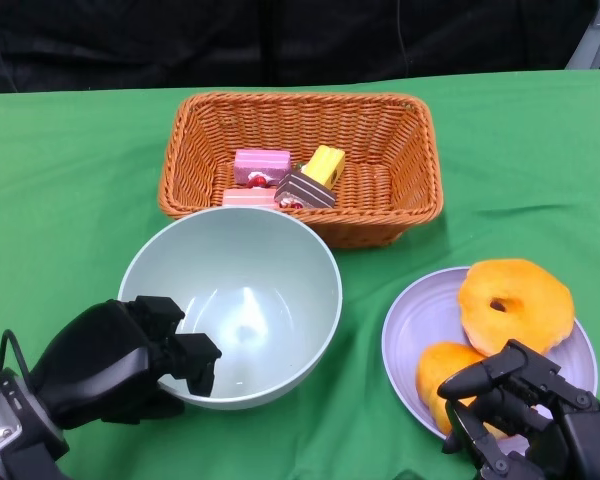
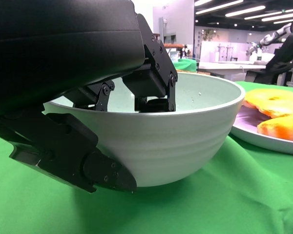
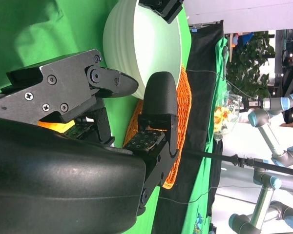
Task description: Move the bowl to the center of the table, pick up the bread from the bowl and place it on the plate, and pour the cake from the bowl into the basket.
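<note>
The pale green bowl (image 1: pixel 242 300) is seen standing upright on the green table (image 1: pixel 70 180), near the middle, just in front of the wicker basket (image 1: pixel 390 120). Its near-left rim is clamped by the left hand (image 1: pixel 120 360), with fingers (image 1: pixel 195 360) hooked inside and the thumb pressed against the outer wall, a grip suited to tilting or setting down the bowl by its edge. The bowl appears empty. Four small cake pieces (image 1: pixel 280 180) are lying in the basket, so the pouring is judged to be done. To the right, on the lilac plate (image 1: pixel 410 330), two golden breads are found: a ring-shaped one (image 1: pixel 515 300) at the far side and a rounder one (image 1: pixel 448 372) nearer. The right hand (image 1: pixel 515 415) is poised over the plate's near edge, its fingers curled loosely and apart, with nothing held; it partly hides the nearer bread. The task is judged essentially finished, only the release of the bowl remaining.
</note>
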Robot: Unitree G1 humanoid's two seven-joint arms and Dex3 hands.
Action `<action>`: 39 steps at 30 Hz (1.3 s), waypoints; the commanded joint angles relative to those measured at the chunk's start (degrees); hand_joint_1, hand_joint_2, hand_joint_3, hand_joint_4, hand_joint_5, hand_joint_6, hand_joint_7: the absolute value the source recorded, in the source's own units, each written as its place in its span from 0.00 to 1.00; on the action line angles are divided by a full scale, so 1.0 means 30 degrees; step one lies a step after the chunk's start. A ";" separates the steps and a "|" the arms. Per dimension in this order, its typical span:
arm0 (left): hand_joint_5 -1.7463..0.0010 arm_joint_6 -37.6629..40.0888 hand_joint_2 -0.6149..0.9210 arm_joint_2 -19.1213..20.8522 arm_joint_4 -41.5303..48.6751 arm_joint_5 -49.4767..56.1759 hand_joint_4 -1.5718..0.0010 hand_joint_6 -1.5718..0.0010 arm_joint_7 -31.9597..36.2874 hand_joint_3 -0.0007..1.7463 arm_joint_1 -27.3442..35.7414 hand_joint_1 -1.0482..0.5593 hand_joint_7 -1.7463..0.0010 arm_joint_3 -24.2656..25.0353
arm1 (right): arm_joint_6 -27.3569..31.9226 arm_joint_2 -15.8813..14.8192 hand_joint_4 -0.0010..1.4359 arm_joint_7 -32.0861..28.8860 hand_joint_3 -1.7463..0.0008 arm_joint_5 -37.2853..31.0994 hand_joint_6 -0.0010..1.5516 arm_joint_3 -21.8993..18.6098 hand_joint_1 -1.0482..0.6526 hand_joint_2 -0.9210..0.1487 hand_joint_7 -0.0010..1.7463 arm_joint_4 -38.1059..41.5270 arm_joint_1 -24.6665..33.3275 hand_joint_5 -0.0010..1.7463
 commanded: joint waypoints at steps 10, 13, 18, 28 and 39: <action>1.00 -0.2739 1.00 0.2048 -0.3031 -1.0910 0.92 0.89 -1.3566 0.07 0.2148 0.04 1.00 0.1014 | 0.0141 -0.0103 0.48 -0.0025 0.67 0.0053 0.40 0.0053 0.57 0.11 0.72 -0.0231 0.0028 0.88; 1.00 -0.2044 1.00 0.2486 -0.4339 -1.5394 0.99 0.96 -1.7882 0.09 0.3047 0.00 1.00 0.1249 | 0.0151 -0.0134 0.48 0.0020 0.67 0.0094 0.40 0.0033 0.57 0.11 0.72 -0.0208 -0.0016 0.88; 1.00 0.0675 1.00 0.2940 -0.7193 -2.1015 1.00 1.00 -2.3663 0.09 0.4504 0.00 1.00 0.2206 | 0.0127 -0.0169 0.48 0.0070 0.67 0.0131 0.40 -0.0007 0.57 0.11 0.72 -0.0190 -0.0012 0.88; 0.87 0.7572 1.00 -0.0770 -1.2802 -3.2221 0.65 0.68 -2.9968 0.03 0.8636 0.34 0.94 0.6865 | 0.0415 -0.0434 0.49 0.0534 0.67 0.0420 0.40 -0.0069 0.57 0.11 0.72 -0.0408 -0.0004 0.88; 0.34 0.8267 0.85 -0.3784 -1.4716 -2.9332 0.48 0.44 -2.9225 0.44 1.0486 0.64 0.61 0.9416 | 0.1478 -0.0898 0.48 0.2232 0.64 0.1578 0.41 0.0059 0.57 0.14 0.71 -0.0615 -0.0732 0.88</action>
